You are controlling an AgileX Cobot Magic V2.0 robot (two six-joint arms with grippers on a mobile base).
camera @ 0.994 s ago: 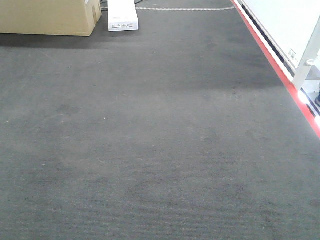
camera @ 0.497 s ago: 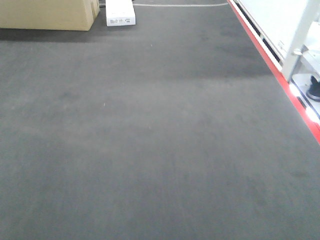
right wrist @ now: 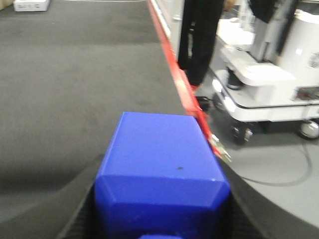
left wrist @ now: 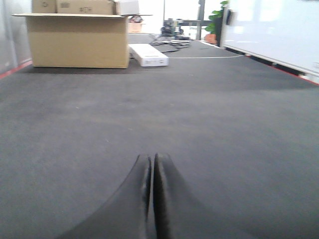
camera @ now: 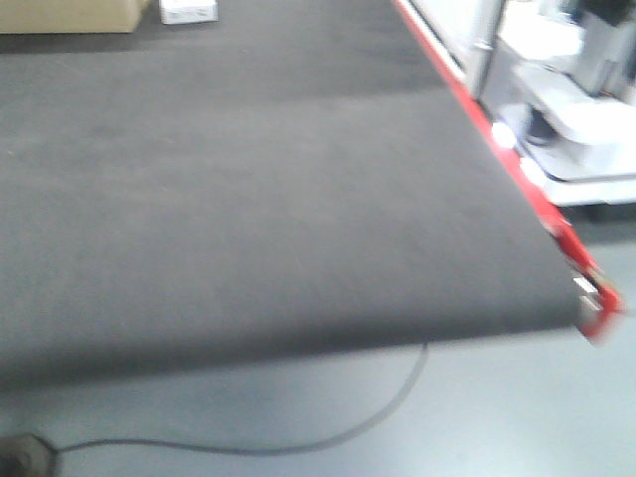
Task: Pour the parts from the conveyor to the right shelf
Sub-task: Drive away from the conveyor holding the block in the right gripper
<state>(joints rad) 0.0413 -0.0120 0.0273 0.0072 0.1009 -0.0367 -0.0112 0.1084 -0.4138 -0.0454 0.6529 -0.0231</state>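
While the front view is smeared with blur, the conveyor still reads clearly: a dark grey woven belt with a red strip down its right edge. Its near end stops over a glossy light grey floor. A black cable curves across the floor just below the belt's end. Neither arm shows in this view.

Left wrist view: left gripper has its two dark fingers pressed flat together with nothing between them. It is well above bare belt. At the far end of the belt are an open cardboard box and, just to its right, a flat white carton. A white wall panel runs along the right side.

Right wrist view: right gripper is clamped on the blue block, one dark finger against each side. The block fills the lower middle of the frame. It sits over the belt's right margin, with the near end of the red strip showing just right of it. It does not touch the belt.

Off the belt to the right, a person's dark-trousered legs stand just beside the strip. A white wheeled machine is next to them on the floor.
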